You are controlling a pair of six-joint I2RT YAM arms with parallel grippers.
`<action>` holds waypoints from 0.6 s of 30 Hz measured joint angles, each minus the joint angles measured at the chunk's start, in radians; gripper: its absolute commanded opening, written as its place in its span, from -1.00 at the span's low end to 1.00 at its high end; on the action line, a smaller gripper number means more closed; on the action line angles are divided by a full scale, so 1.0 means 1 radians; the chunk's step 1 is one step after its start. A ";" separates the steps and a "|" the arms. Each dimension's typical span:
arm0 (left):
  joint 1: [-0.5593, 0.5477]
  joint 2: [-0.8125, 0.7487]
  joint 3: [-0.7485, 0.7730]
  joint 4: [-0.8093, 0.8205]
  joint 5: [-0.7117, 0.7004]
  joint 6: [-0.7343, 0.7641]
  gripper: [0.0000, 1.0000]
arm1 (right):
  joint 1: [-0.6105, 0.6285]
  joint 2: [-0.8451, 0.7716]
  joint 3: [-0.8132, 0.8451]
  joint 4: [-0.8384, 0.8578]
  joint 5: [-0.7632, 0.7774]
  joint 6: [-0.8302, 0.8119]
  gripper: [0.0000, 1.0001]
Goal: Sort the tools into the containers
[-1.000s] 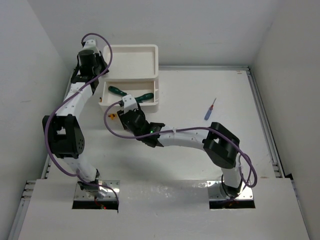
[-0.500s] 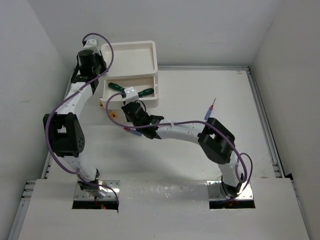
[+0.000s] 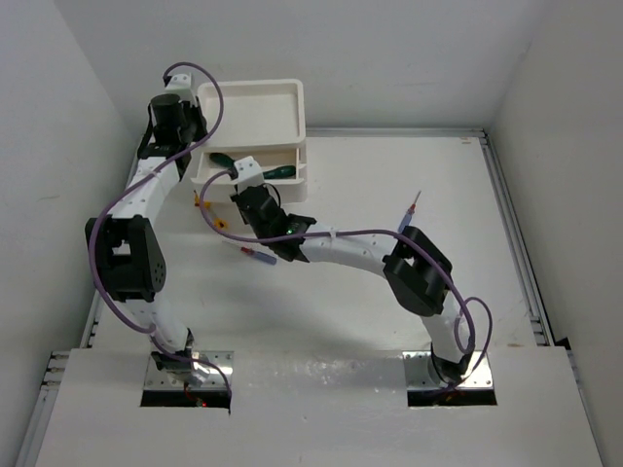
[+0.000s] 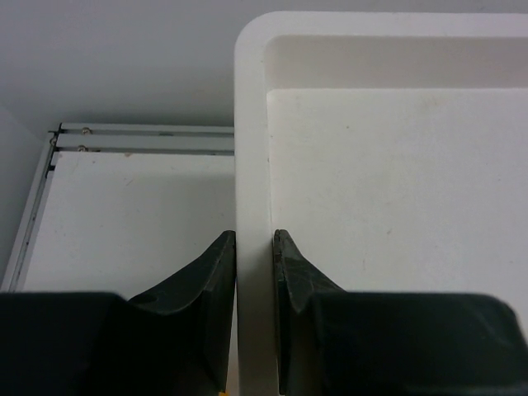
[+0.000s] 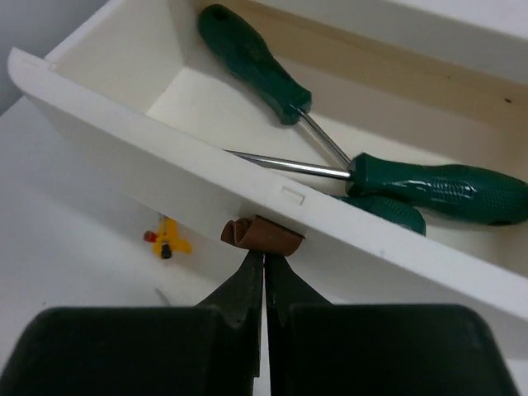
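Observation:
The containers are drawers of one white box (image 3: 255, 115). Its top drawer (image 5: 148, 136) stands partly open. Inside lie two green screwdrivers (image 5: 247, 62) (image 5: 437, 186) and a stubby dark green one (image 5: 388, 210). My right gripper (image 5: 265, 254) is shut, its tips touching the underside of the drawer's brown handle (image 5: 264, 236) with nothing between them. My left gripper (image 4: 254, 241) is shut on the box's left rim (image 4: 252, 148), one finger on each side. A blue-and-red screwdriver (image 3: 409, 213) lies on the table to the right. A yellow-orange tool (image 5: 167, 239) lies on the table below the drawer front.
The box stands in the far left corner against the back wall (image 3: 389, 58). A metal rail (image 3: 511, 243) runs along the table's right edge. A second blue-and-red screwdriver (image 3: 245, 255) lies on the table beside the right gripper.
My right gripper has shut and moved up to the drawer's handle. The drawer front has slid back toward the box. The left gripper has kept its hold on the rim.

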 measured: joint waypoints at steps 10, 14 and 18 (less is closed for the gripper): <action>0.002 0.002 0.000 0.006 0.019 0.031 -1.00 | -0.120 0.020 0.030 0.051 0.058 -0.051 -1.00; 0.002 0.003 0.000 0.007 0.027 0.033 -1.00 | -0.143 0.027 0.053 0.063 0.052 -0.055 -1.00; 0.003 0.003 0.000 0.007 0.032 0.033 -1.00 | -0.147 0.091 0.153 0.089 0.039 -0.051 -1.00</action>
